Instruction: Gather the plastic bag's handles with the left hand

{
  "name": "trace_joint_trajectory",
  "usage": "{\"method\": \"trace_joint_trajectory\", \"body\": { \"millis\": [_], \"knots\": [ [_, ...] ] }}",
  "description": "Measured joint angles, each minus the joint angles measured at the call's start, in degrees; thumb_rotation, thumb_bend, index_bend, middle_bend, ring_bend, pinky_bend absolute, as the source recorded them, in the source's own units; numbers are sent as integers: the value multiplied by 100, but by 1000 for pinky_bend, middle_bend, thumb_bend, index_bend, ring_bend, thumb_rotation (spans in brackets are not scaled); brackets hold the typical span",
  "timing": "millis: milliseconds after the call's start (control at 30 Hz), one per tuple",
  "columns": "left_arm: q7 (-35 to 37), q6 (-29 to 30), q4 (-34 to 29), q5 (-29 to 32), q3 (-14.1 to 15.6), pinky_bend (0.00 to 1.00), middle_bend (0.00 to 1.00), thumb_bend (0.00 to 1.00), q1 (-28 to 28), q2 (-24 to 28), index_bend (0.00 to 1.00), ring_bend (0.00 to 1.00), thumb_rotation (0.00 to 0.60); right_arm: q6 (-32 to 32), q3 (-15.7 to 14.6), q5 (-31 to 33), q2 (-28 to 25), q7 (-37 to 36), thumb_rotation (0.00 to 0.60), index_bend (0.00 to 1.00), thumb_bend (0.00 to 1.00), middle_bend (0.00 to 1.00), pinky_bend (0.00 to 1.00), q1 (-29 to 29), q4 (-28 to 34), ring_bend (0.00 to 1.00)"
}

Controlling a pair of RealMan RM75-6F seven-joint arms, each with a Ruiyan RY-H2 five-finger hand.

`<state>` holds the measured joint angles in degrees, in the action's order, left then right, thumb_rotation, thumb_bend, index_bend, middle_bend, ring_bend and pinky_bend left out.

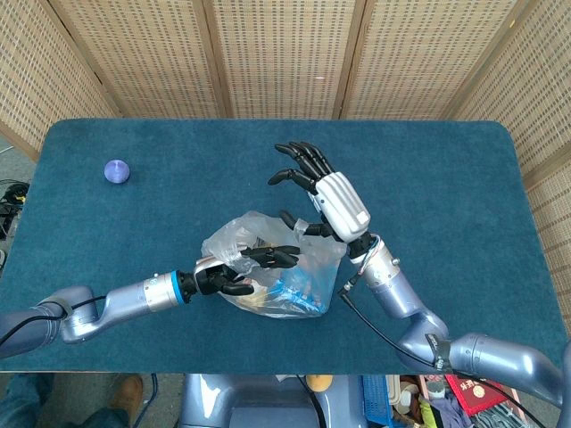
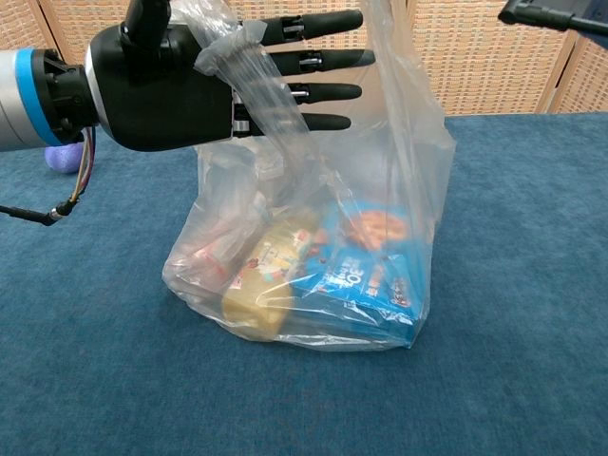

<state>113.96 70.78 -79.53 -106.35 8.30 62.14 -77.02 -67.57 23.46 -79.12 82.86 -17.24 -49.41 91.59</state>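
A clear plastic bag (image 1: 272, 272) (image 2: 313, 256) holding a blue snack box and a yellow packet stands mid-table. My black left hand (image 1: 241, 266) (image 2: 190, 90) reaches in at the bag's top with fingers straight and apart. One handle (image 2: 261, 90) lies draped across its palm, not gripped. The other handle (image 2: 389, 57) rises taut out of the chest view. In the head view it hangs from the thumb of my white-backed right hand (image 1: 337, 203), whose other fingers are spread above the bag.
A small purple ball (image 1: 117, 170) (image 2: 59, 158) lies at the far left of the blue tabletop (image 1: 446, 178). Woven screens stand behind the table. The table's near edge is just below the bag in the head view.
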Motion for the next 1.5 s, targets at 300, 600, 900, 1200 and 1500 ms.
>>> {"method": "trace_joint_trajectory", "body": {
  "millis": [300, 600, 900, 1200, 1500],
  "knots": [
    [-315, -31, -137, 168, -23, 0, 46, 211, -21, 106, 204, 39, 391, -16, 36, -23, -71, -149, 600, 326, 427, 118, 0, 0, 83, 0],
    [-427, 36, -85, 358, 66, 4, 37, 210, -254, 151, 201, 38, 390, -80, 34, -60, -175, -124, 600, 325, 427, 120, 0, 36, 79, 0],
    [-368, 311, 26, 526, 26, 19, 36, 209, -524, 225, 200, 42, 414, -114, -46, -82, -236, -208, 600, 324, 427, 121, 0, 123, 57, 0],
    [-52, 716, 33, 59, 70, 49, 36, 210, -536, 217, 200, 64, 435, -100, -29, -64, -244, -96, 600, 323, 427, 121, 0, 89, 71, 0],
    [-230, 662, -191, 61, -11, 48, 25, 209, -427, 160, 188, 44, 434, -121, -38, -79, -237, -131, 600, 323, 427, 121, 0, 94, 121, 0]
  ]
}}
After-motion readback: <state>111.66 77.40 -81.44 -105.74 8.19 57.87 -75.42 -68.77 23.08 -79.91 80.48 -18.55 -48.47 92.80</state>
